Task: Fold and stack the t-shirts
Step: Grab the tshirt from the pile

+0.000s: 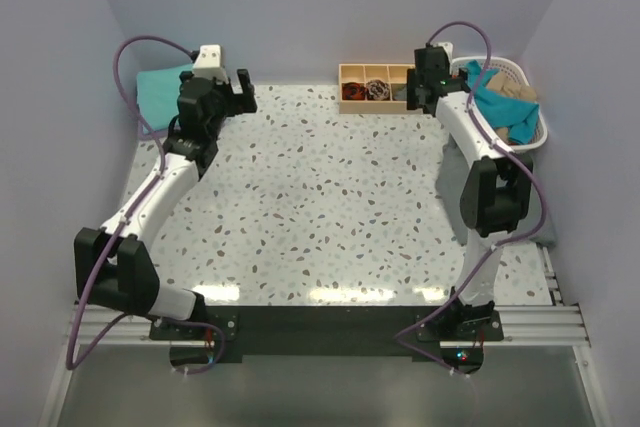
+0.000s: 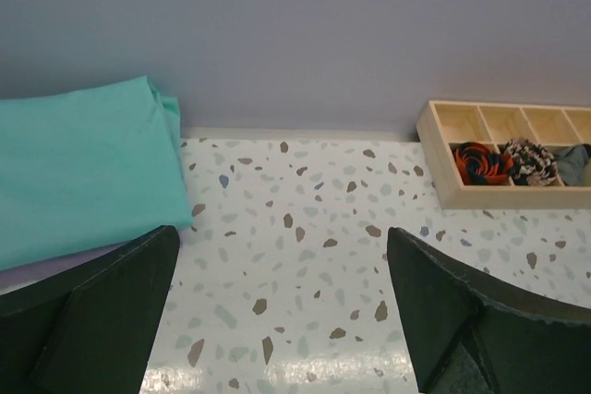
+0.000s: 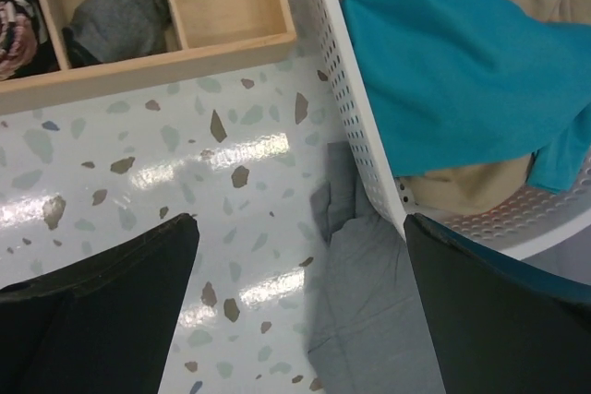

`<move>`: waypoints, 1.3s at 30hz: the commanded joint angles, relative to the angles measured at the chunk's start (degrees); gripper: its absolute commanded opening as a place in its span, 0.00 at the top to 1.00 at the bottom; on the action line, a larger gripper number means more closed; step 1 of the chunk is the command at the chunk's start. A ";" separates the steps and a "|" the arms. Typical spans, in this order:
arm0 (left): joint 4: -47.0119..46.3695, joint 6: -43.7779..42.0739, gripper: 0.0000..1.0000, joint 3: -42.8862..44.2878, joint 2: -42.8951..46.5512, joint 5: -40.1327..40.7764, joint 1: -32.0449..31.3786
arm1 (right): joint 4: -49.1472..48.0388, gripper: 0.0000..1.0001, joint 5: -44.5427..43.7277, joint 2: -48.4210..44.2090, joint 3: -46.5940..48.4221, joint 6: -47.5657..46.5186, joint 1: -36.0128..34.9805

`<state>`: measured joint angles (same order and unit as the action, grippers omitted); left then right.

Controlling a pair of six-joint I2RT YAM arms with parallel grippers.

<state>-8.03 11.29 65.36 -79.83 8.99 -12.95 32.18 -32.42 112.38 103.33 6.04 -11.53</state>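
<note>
Top view: two robot arms reach across a speckled table (image 1: pixel 330 207) toward the back wall.

L gripper (image 1: pixel 243 90) hangs near the far-left corner. Its fingers are spread wide w/ nothing btwn them. Just behind it, at the table's back-left edge, lies a folded aqua-green t-shirt (image 1: pixel 160 92). The L wrist cam shows it lying flat and smooth, w/ a lavender t-shirt (image 2: pixel 46 265) peeking out underneath.

R gripper (image 1: pixel 422 97) hangs at the far right, btwn a wooden tray (image 1: pixel 375 72) and a white lattice basket (image 1: pixel 535 137). Its fingers are also wide apart, gripping nothing.

The basket holds a deep teal t-shirt (image 1: pixel 495 102) draped over a tan t-shirt (image 1: pixel 520 92); both are crumpled, unfolded.

The tray sits against the back wall, right of centre. Three compartments hold small fabric items: one red-and-dark roll, one patterned, one grey.

R wrist cam: a grey cloth (image 3: pixel 360 311) lies on the table, right beside the basket's wall.
</note>
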 commanded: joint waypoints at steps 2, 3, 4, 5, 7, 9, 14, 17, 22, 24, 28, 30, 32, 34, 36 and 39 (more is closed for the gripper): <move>4.87 -4.17 0.00 6.26 -4.80 -2.66 -0.23 | 1.83 0.01 0.69 3.89 9.33 2.39 5.72; 4.52 -4.60 0.00 5.83 -5.50 -3.01 -0.23 | 2.44 0.01 0.52 5.12 10.65 2.66 6.42; 4.08 -5.04 0.00 5.65 -5.77 -3.19 -0.23 | 2.71 0.01 0.35 6.35 13.54 2.74 7.65; 3.03 -5.22 0.00 5.39 -6.03 -3.45 -0.23 | 3.06 0.01 -0.18 9.06 15.04 3.18 8.10; 1.71 -5.66 0.00 4.77 -7.09 -3.89 -0.23 | 5.34 0.01 -3.23 11.62 20.12 3.53 9.15; 2.14 -5.75 0.00 6.08 -9.27 -4.86 -0.23 | 5.00 0.01 -4.57 14.53 21.65 3.80 9.68; 2.59 -3.91 0.00 8.20 -13.15 -8.19 -0.23 | 4.99 0.04 -9.23 19.36 25.34 6.60 11.35; 1.44 -3.82 0.00 8.37 -14.91 -9.95 -0.23 | 4.20 0.07 -8.45 22.61 27.27 7.14 13.72; 2.32 -4.08 0.00 10.48 -18.16 -11.54 -0.23 | 1.66 0.31 -6.25 25.17 27.10 8.72 15.13; 2.67 -4.08 0.00 10.92 -18.87 -11.81 -0.23 | -0.35 0.40 -5.90 25.35 26.49 8.55 15.22; 2.67 -4.17 0.00 10.93 -19.05 -11.81 -0.23 | -2.12 1.00 -3.62 24.48 24.05 8.28 15.31; 2.50 -4.00 0.00 11.10 -19.13 -11.89 -0.23 | -6.40 1.00 -1.78 20.79 20.53 8.28 15.31; 2.67 -3.65 0.00 11.54 -19.05 -12.24 -0.23 | -10.45 1.00 3.76 14.67 12.80 7.93 15.22; 2.58 -2.77 0.00 11.54 -18.69 -12.94 -0.23 | -15.56 1.00 7.53 10.16 6.22 7.41 14.61; 2.15 -1.72 0.00 11.37 -17.91 -13.91 -0.23 | -17.32 1.00 9.39 4.21 3.12 7.14 13.82; 1.18 -0.40 0.00 10.75 -16.76 -15.93 -0.23 | -19.08 1.00 13.96 -1.69 -3.38 8.89 12.51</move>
<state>-4.64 8.49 74.32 -99.15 -3.62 -12.95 21.30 -26.09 122.58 104.38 13.41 3.18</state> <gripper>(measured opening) 0.997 0.026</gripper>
